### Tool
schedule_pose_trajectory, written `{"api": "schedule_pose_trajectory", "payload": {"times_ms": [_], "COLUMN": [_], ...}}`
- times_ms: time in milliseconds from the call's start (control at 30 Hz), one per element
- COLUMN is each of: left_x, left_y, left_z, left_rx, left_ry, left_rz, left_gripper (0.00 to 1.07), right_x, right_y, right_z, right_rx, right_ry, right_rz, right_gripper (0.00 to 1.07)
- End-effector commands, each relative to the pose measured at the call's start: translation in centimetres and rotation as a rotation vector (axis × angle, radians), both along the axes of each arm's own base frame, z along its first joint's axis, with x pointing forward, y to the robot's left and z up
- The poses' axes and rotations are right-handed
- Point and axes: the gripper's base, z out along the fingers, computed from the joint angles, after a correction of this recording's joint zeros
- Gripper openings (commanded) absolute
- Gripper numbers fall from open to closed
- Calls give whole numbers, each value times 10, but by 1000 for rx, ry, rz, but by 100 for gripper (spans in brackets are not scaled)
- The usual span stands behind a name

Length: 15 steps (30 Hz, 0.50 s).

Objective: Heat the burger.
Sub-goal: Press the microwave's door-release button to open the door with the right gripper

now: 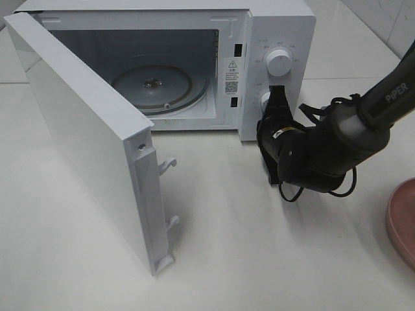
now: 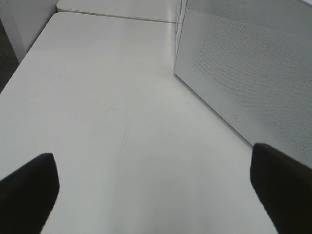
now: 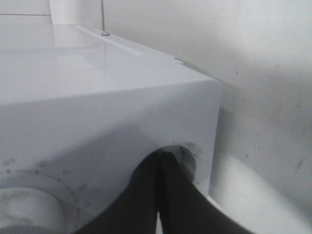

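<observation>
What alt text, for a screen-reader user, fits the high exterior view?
A white microwave stands with its door open, glass turntable visible; the shut right gripper is at its lower knob. A pink plate shows partly.

I cannot see the burger in any of my views. The white microwave [image 1: 285, 26] stands at the far middle of the table [image 1: 259, 246]. Its door [image 1: 78, 142] is swung wide open toward the near left. The round glass turntable [image 1: 152, 84] lies flat inside. On the right panel are an upper knob [image 1: 279, 63] and a lower knob [image 1: 265, 99], with my right gripper [image 1: 277, 91], fingers pressed together, at the lower knob.
</observation>
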Motion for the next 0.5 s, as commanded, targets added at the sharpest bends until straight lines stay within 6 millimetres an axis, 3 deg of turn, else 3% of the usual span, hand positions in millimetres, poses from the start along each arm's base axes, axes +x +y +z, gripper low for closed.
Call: {"api": "schedule_pose_trajectory", "payload": {"times_ms": [33, 500], "left_x": [-3, -3], "left_y": [0, 0], "left_z": [0, 0], "left_rx": [4, 4], "left_ry": [-29, -29], "left_rz": [-3, -3], "left_gripper": [100, 100], "right_x": [10, -20], "right_y": [-4, -14], "right_z": [26, 22], "right_rx": [-23, -30], "right_ry": [-156, 14], "right_rz": [12, 59], "right_gripper": [0, 0]}}
